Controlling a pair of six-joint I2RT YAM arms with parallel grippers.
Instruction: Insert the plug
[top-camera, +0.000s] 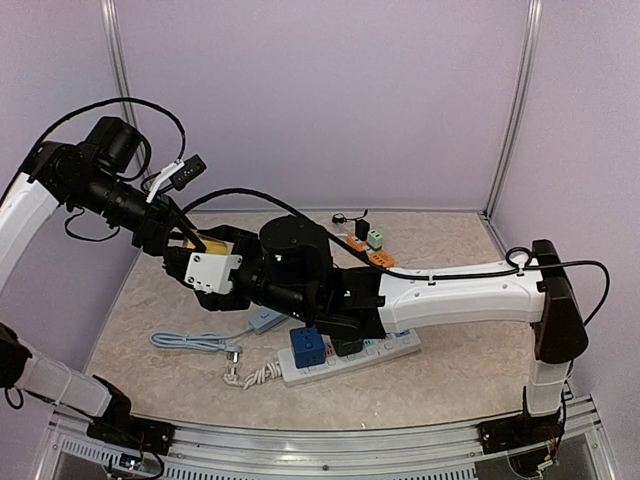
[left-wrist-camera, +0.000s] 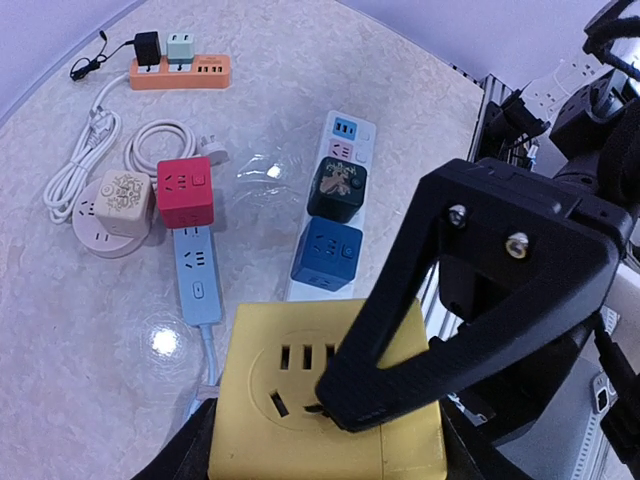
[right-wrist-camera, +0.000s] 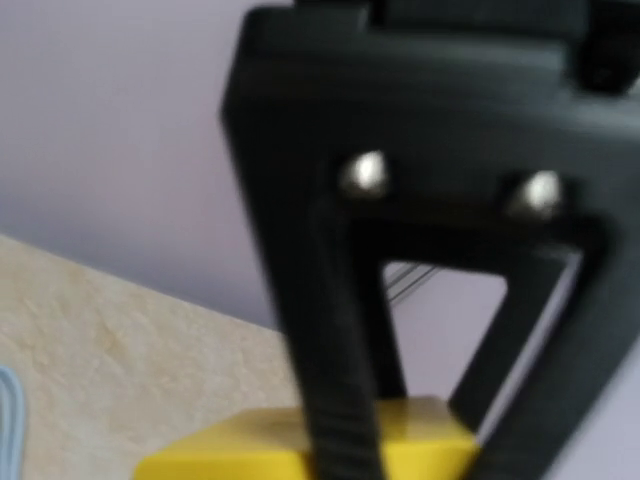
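Above the table (top-camera: 470, 370), grips the yellow socket cube (left-wrist-camera: 260, 440) aloft in the left gripper (top-camera: 200, 240), jaws part open around it, straddles it with the right gripper (right-wrist-camera: 430, 420), clamped or loose impossible to tell, bares its slotted face only to the left wrist view, print on the dark cube (left-wrist-camera: 337, 188) too small to read.

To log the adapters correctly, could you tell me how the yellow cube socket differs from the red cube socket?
The yellow cube socket is held off the table by the left gripper; the red cube socket sits on a pale blue power strip. The right gripper's finger crosses the yellow one's face; the red one's face is uncovered. Both are cubes with socket slots.
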